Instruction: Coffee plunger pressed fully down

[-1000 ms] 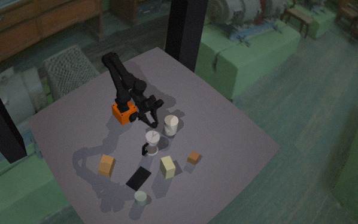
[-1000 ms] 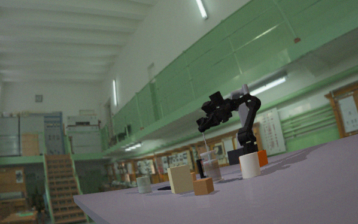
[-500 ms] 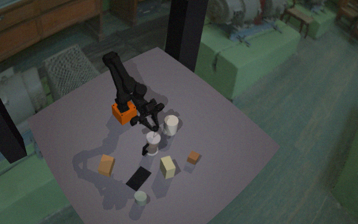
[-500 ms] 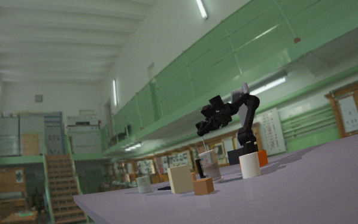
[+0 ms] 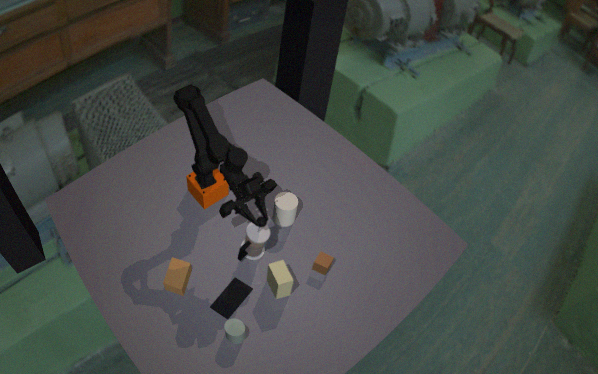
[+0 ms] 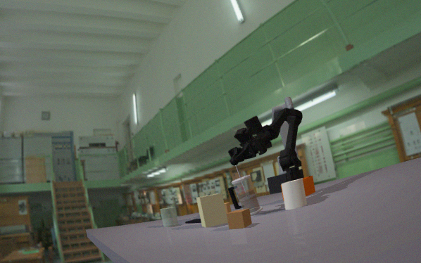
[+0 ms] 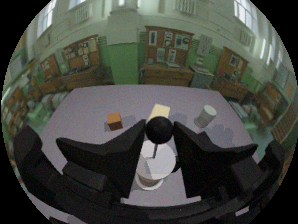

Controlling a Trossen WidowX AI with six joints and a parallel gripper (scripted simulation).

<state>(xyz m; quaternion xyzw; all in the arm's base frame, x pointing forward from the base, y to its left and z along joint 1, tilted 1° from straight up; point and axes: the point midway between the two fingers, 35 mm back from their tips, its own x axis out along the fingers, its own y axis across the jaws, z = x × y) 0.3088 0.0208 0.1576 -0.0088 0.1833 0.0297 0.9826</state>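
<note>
The coffee press (image 5: 255, 245) (image 6: 247, 195) (image 7: 152, 171) is a clear glass beaker with a black handle, tilted on the grey table (image 5: 380, 225) just in front of the arm's orange base (image 5: 207, 190). Its thin plunger rod (image 6: 238, 171) rises from the lid to a black knob (image 7: 158, 131). My gripper (image 5: 260, 220) (image 6: 234, 161) (image 7: 160, 124) is shut on that knob from above, with a short length of rod still showing between the knob and the lid.
A white cylinder (image 5: 286, 208) (image 6: 293, 193) stands close to the press. A cream block (image 5: 280, 279) (image 6: 211, 210) (image 7: 160, 111), a small orange cube (image 5: 323, 262) (image 6: 239, 218) (image 7: 115, 121), a tan block (image 5: 177, 275), a black flat plate (image 5: 231, 297) and a pale cylinder (image 5: 234, 330) (image 6: 169, 216) (image 7: 208, 116) lie beyond it.
</note>
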